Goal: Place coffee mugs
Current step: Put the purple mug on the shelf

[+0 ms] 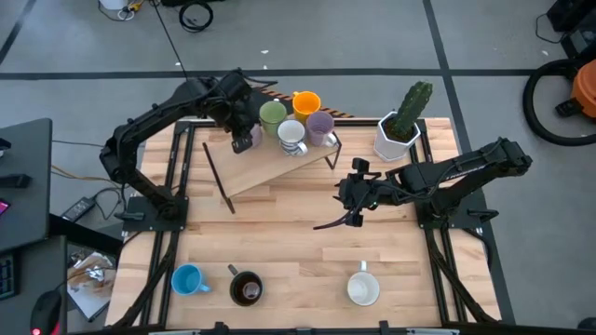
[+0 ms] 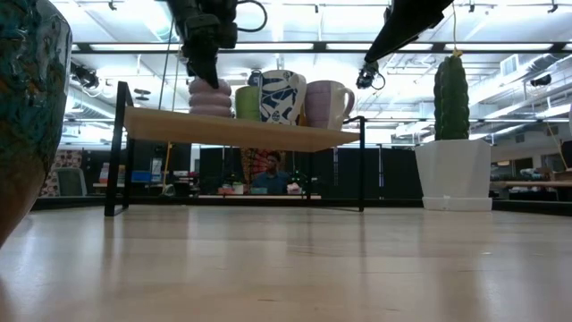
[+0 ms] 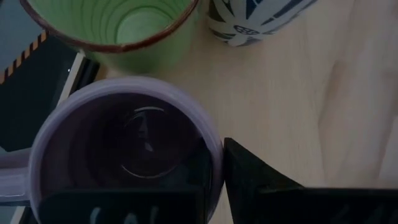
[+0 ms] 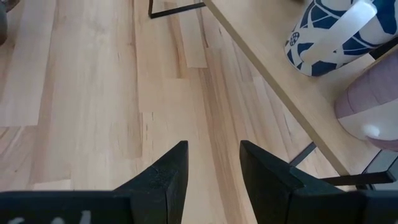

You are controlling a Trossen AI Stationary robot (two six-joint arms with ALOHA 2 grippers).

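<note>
Left end effector pinching lilac mug rim on the shelf, beside green mug. Right end effector spread, empty, near shelf.

Bright, even light falls from long ceiling strips that show in the low view, where the glazed dark teal mug at the lens is fairly clear. Under the light wooden shelf lies soft shade. Below the left gripper, the pale lilac ceramic mug reads soft and dim inside, with 1 faint ring of glare. The right wrist view is sharp.
</note>
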